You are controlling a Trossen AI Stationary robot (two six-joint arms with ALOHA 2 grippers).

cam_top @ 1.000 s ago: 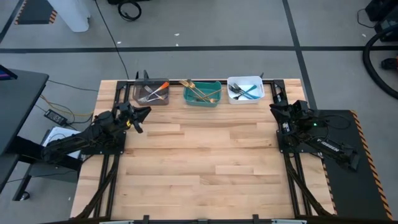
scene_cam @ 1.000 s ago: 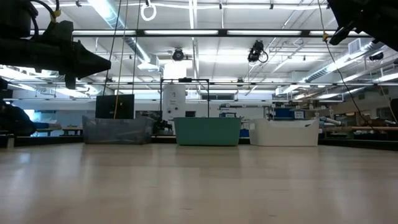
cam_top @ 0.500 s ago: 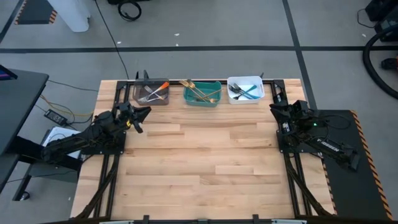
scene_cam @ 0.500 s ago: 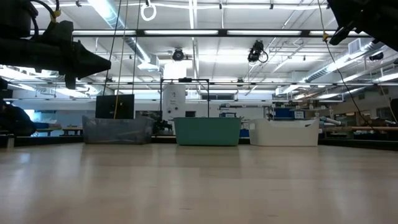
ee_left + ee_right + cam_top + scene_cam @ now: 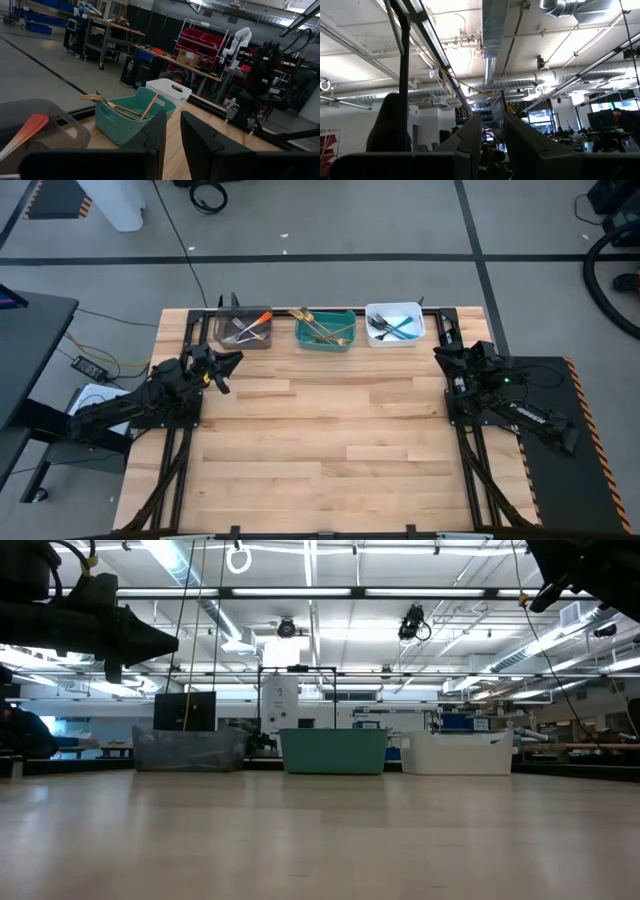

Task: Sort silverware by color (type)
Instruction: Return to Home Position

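Observation:
The silverware lies sorted in three bins along the table's far edge. Orange-handled pieces point(image 5: 250, 326) are in the grey bin point(image 5: 226, 338), thin gold ones point(image 5: 322, 327) in the teal bin point(image 5: 328, 344), and blue-handled ones point(image 5: 392, 327) in the white bin point(image 5: 412, 309). In the left wrist view the gold pieces point(image 5: 125, 107) lean on the teal bin's rim, and an orange handle point(image 5: 27, 127) shows in the grey bin. My left gripper point(image 5: 230, 364) hovers slightly open near the table's left edge, short of the grey bin. My right gripper point(image 5: 439, 355) hangs slightly open at the right edge, raised.
The three bins point(image 5: 332, 751) stand side by side at the far edge in the low view. Bare wooden table point(image 5: 320, 440) stretches between the two arms and toward the near edge. Both arms' bases sit at the table's left and right sides.

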